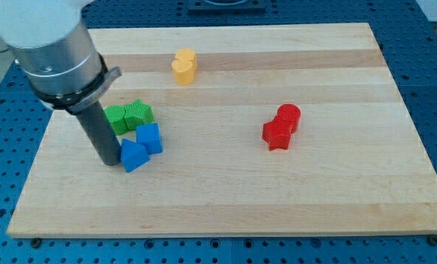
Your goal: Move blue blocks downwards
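Note:
Two blue blocks sit together at the board's left. One blue block is cube-like, the other blue block is wedge-like and lies just below and left of it. My tip rests on the board right beside the lower blue block's left side, seemingly touching it. The dark rod rises up and left to the arm's grey body.
Two green blocks lie just above the blue ones, close to the rod. Two yellow blocks stand near the view's top centre. Two red blocks sit right of centre. The wooden board lies on a blue perforated table.

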`<action>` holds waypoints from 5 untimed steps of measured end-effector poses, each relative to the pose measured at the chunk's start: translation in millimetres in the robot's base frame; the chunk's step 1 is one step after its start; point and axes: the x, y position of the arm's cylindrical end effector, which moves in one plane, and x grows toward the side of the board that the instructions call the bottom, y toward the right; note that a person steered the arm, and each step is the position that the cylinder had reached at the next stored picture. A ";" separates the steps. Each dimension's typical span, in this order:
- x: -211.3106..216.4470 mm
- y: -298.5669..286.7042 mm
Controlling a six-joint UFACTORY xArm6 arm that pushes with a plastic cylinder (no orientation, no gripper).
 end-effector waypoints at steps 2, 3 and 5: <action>-6.1 -7.9; -22.4 -10.2; -32.3 28.4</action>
